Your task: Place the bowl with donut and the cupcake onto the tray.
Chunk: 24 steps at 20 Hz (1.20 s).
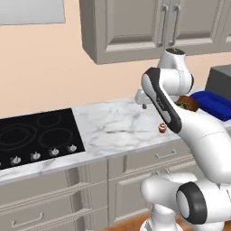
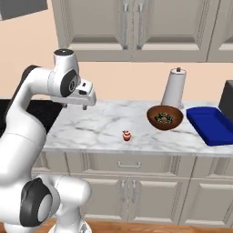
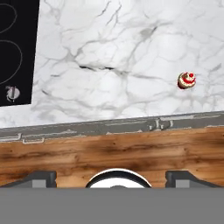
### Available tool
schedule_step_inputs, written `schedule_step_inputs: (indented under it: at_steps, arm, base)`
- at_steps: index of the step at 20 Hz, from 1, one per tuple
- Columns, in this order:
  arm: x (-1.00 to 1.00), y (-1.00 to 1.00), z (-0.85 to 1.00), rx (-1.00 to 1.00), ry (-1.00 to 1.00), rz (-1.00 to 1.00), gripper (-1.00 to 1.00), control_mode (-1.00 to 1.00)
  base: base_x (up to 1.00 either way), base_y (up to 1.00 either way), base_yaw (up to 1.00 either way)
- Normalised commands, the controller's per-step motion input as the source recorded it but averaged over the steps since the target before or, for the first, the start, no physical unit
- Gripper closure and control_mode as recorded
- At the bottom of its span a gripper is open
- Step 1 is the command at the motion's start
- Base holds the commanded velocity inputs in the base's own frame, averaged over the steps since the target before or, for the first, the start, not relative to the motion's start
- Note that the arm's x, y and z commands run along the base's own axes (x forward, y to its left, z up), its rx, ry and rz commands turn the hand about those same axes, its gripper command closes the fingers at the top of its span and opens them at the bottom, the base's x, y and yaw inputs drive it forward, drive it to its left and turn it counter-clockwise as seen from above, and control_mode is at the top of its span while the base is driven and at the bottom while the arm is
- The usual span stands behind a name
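Since nothing is carried: claw (image 2: 84,107) hangs high above the surface (image 2: 100,125), fingers spread, empty.
Cupcake (image 2: 127,135): alone near the front edge.
Bowl (image 2: 164,117): holds the donut (image 2: 163,118), just left of the tray (image 2: 211,125).

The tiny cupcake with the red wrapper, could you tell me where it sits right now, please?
The cupcake stands alone on the white marble counter near its front edge, left of the brown wooden bowl in the right base view, apart from it.

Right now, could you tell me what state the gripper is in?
Gripper: open and empty, its fingers spread wide above the counter.
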Motion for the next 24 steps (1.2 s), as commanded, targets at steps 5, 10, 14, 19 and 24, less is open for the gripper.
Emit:
schedule_step_inputs:
  at_steps: [5, 10, 14, 19, 24]
  arm:
    - [0.0, 0.0, 0.0, 0.0, 0.0, 0.0, -1.0, 1.0]
    - [0.0, 0.0, 0.0, 0.0, 0.0, 0.0, -1.0, 1.0]
    - [0.0, 0.0, 0.0, 0.0, 0.0, 0.0, -1.0, 1.0]
    - [0.0, 0.0, 0.0, 0.0, 0.0, 0.0, -1.0, 1.0]
    - [0.0, 0.0, 0.0, 0.0, 0.0, 0.0, -1.0, 1.0]
  base:
    - [0.23, -0.96, 0.01]
    - [0.54, -0.96, 0.0]
    - [0.61, -0.65, 0.03]
    - [0.34, -0.46, 0.02]
    - [0.25, -0.5, 0.03]
